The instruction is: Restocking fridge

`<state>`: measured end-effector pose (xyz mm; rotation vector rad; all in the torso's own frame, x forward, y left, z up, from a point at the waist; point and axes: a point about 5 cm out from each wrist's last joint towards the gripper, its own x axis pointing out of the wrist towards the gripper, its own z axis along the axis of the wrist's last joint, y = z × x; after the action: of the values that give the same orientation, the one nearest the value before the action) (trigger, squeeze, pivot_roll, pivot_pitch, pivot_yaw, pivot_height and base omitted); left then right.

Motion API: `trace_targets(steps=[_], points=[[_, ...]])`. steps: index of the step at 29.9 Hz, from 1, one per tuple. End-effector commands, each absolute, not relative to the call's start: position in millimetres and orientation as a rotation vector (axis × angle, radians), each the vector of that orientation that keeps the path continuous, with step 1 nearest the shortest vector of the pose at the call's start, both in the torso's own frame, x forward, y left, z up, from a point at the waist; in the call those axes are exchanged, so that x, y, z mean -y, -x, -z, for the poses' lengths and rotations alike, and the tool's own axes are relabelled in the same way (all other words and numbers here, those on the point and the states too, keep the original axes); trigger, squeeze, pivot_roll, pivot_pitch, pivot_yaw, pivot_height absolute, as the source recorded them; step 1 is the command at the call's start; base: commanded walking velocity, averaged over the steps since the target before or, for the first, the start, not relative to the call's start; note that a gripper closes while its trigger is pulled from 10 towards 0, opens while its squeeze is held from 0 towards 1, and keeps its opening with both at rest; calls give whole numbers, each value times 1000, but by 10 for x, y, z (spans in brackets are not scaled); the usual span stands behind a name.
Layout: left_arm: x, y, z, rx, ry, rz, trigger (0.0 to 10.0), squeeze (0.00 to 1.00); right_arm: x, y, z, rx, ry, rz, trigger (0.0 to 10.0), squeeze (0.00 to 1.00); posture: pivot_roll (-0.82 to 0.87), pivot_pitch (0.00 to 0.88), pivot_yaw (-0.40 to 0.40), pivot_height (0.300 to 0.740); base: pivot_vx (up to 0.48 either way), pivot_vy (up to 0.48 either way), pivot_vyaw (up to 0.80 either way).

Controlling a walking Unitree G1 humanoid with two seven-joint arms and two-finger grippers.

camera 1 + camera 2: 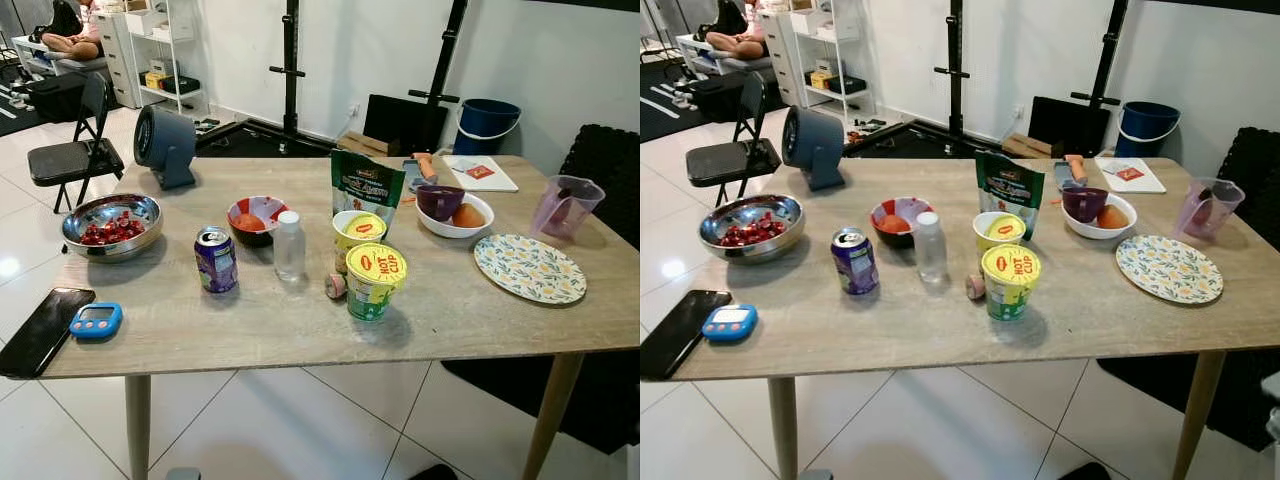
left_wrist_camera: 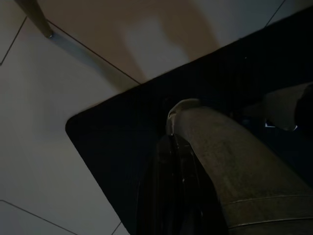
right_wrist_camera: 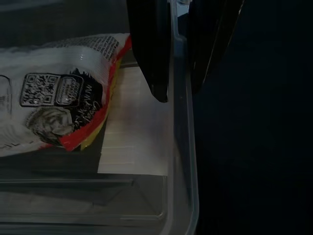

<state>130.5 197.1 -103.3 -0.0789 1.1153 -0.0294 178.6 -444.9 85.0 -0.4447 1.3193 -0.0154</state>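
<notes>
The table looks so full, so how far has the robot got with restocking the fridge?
Hardly begun, it seems. The can, the bottle, the two noodle cups and the bowl of cherries all stand on the table, untouched. In hand: the right gripper straddles the rim of a clear tub that holds a snack packet. Left to do: nearly everything; I see no fridge.
</notes>
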Motion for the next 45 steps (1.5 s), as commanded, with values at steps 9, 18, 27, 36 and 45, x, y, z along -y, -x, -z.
trace_targets(steps=[9, 18, 27, 36, 45], points=[[-1965, -1320, 1030, -1116, 61, 35, 10000, 0, 4152, -1735, -343, -1278, 412, 67, 2392, 0, -12, 0, -23, 740, 0, 0, 0], [-1922, -1372, 1020, -1107, 61, 39, 10000, 0, 3917, -1698, -31, -1196, 375, 172, 10000, 0, -15, 0, -26, 740, 0, 0, 0], [-1905, -1388, 1017, -1105, 63, 45, 10000, 0, 3525, -1560, 366, -1176, 303, 224, 10000, 0, -15, 0, -29, 740, 0, 0, 0], [-2026, -1339, 1014, -1112, 44, 35, 10000, 0, 3299, -1446, 561, -1174, 306, 270, 10000, 0, -12, 0, -27, 740, 0, 0, 0], [-2041, -1339, 1011, -1110, 42, 35, 10000, 0, 3133, -1330, 692, -1183, 246, 307, 10000, 0, -12, 0, -35, 740, 0, 0, 0]])
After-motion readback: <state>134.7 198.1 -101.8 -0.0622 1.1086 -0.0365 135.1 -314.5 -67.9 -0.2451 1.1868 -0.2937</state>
